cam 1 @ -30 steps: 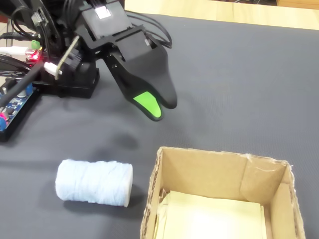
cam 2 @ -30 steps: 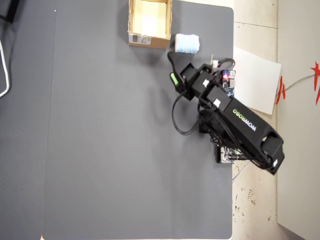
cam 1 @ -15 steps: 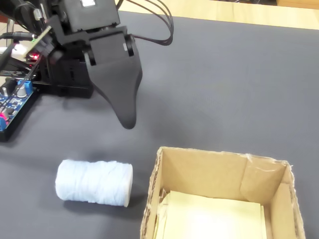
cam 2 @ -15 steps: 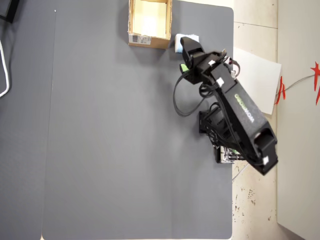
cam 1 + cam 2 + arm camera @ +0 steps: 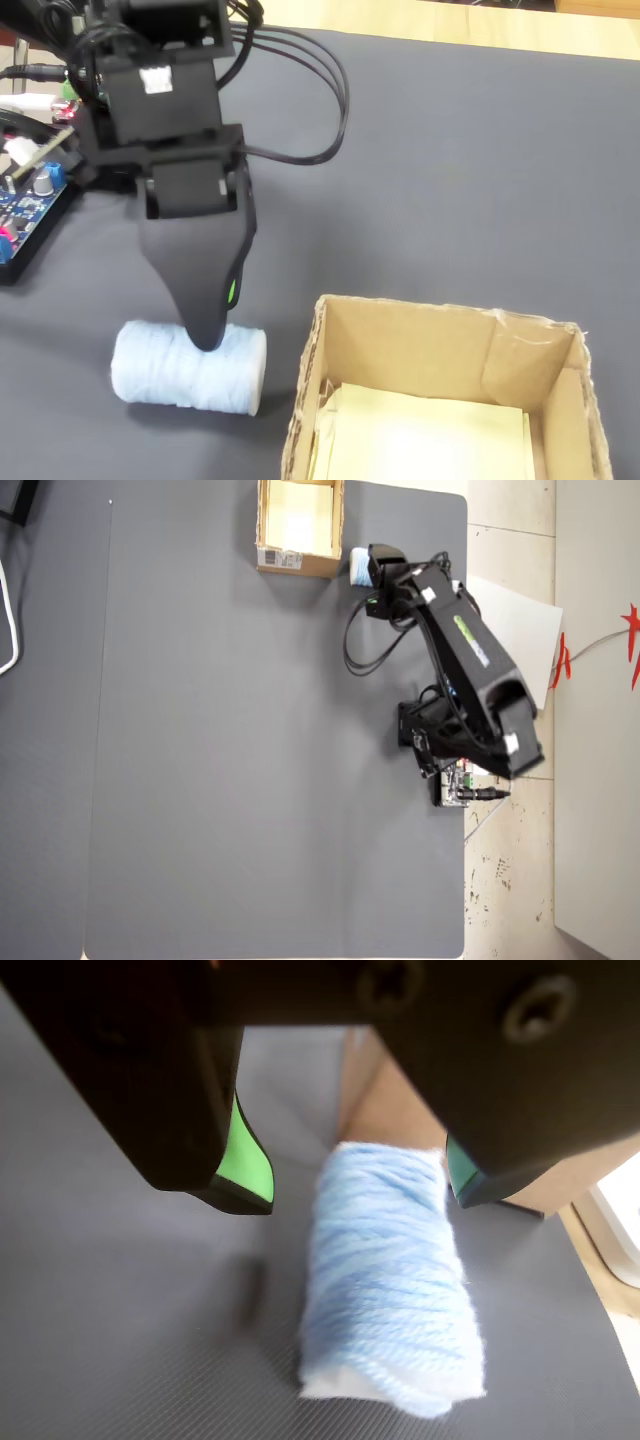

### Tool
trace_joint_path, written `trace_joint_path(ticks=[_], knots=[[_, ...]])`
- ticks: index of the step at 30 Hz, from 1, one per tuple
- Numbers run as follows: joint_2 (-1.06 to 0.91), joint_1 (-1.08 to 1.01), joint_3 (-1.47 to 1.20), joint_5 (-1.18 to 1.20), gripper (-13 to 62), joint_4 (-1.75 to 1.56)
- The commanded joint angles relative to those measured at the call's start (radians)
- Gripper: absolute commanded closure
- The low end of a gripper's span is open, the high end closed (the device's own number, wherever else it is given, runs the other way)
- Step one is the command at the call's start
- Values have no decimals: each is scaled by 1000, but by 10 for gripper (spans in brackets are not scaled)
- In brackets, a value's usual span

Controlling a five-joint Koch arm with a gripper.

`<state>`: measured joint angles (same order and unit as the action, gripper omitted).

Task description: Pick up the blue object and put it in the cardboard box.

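The blue object (image 5: 390, 1280) is a pale blue, yarn-like soft roll lying on its side on the dark grey mat, just left of the cardboard box (image 5: 400, 345) in the fixed view. My gripper (image 5: 360, 1195) is open, its green-padded jaws spread to either side of the roll's far end; the right pad is almost at the roll, the left one is well clear. In the fixed view the gripper (image 5: 208, 340) points down onto the blue object (image 5: 190, 365). The box's tan wall (image 5: 390, 1110) shows behind the roll. Overhead, the blue object (image 5: 357, 567) lies beside the open box (image 5: 300, 562).
A dark-blue circuit board (image 5: 25, 200) with knobs sits at the left in the fixed view, and black cables (image 5: 310, 100) loop behind the arm. The arm's base (image 5: 450, 750) stands at the mat's right edge overhead, next to white paper (image 5: 515, 625).
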<state>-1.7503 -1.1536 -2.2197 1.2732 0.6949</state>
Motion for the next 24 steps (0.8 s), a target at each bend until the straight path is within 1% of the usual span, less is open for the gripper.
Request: trace_joint_path(ticks=[1, 9, 14, 18, 24], knots=[[20, -12, 66, 9, 163, 3], [156, -44, 89, 8, 167, -12], [195, -52, 84, -2, 236, -21], [181, -52, 67, 2, 296, -66], [89, -25, 31, 34, 296, -140]])
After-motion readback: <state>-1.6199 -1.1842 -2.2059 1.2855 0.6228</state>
